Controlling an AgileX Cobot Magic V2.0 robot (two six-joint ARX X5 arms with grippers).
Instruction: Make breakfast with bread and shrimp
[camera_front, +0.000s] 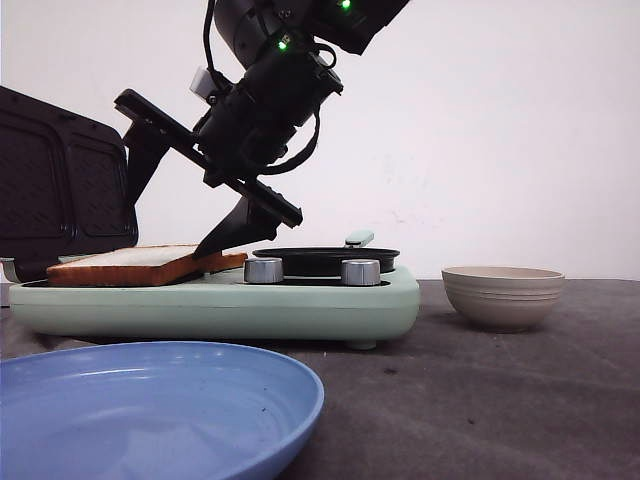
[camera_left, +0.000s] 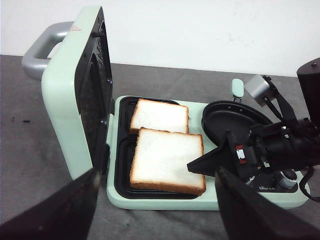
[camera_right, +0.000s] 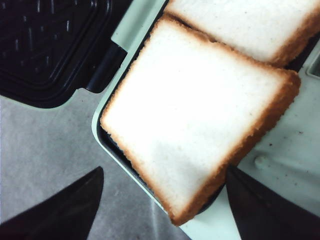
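Nearest you: smooth blue plate (camera_front: 150, 400), round and shallow. Behind it, the mint-green sandwich maker (camera_front: 215, 300), lid (camera_left: 75, 95) upright w/ dark ribbed plates. Your bread: near slice (camera_left: 167, 160) lies skewed across the front well, one corner over the rim towards the knobs (camera_front: 310, 271); far slice (camera_left: 160, 116) flat in the back well, partly overlapped. Both soft white, golden crust. Right gripper (camera_front: 200, 185) jaws spread wide, holding nothing, lower fingertip at the near slice's edge. Left gripper (camera_left: 155, 207) also wide open, empty. Beige ribbed bowl (camera_front: 503, 297) well apart, right.
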